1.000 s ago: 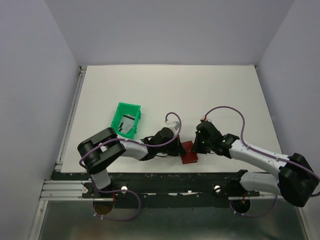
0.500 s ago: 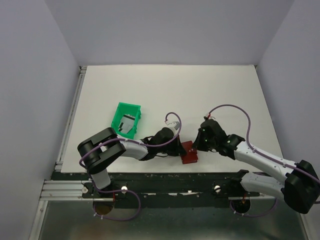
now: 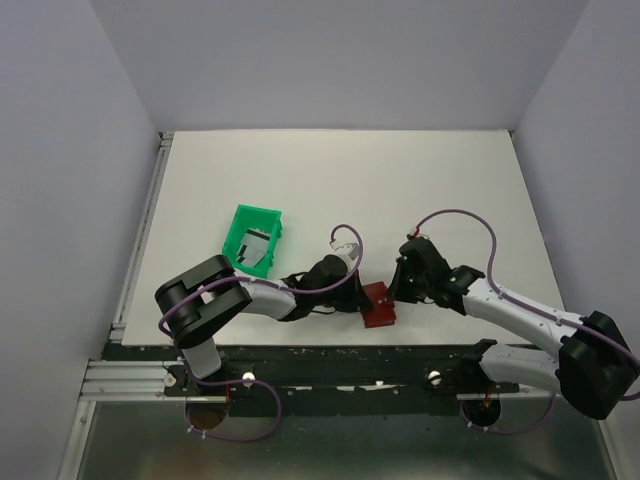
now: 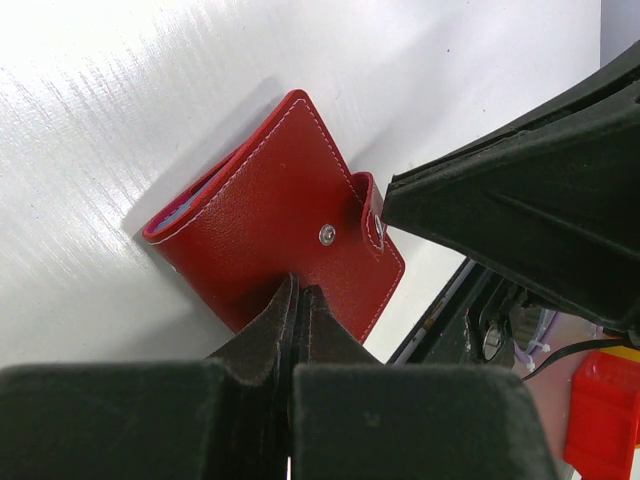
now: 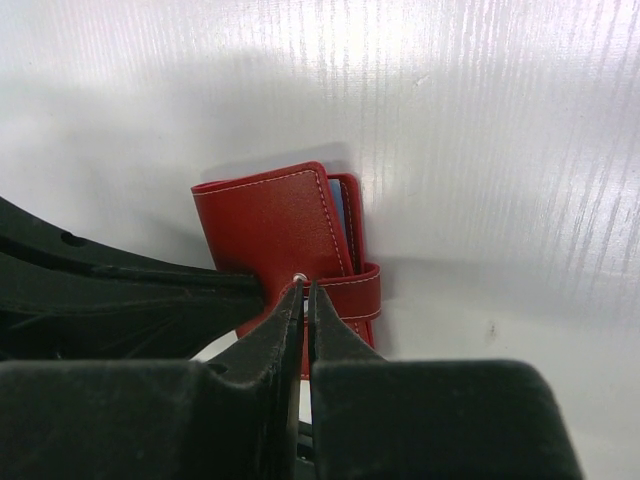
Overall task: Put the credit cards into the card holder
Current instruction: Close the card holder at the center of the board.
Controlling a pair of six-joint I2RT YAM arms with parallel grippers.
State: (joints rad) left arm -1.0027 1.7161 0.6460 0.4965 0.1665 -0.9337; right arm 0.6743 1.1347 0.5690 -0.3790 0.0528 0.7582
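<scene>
The card holder (image 3: 379, 305) is a dark red wallet, folded shut, lying near the table's front edge. A pale blue edge shows between its covers in the right wrist view (image 5: 338, 215). My left gripper (image 3: 357, 296) is shut, and its tips (image 4: 297, 290) rest on the wallet's cover (image 4: 265, 225) from the left. My right gripper (image 3: 401, 290) is shut, with its tips (image 5: 304, 287) at the snap of the strap (image 5: 355, 292) on the wallet (image 5: 270, 225). Grey credit cards (image 3: 256, 248) lie in a green tray.
The green tray (image 3: 240, 222) stands tilted beyond the left arm, apart from the wallet. The table's front edge and a dark rail (image 3: 330, 352) run just below the wallet. Grey walls close the table on three sides.
My right arm shifted a little to the right and came back toward the wallet. The left arm and the wallet have not moved.
</scene>
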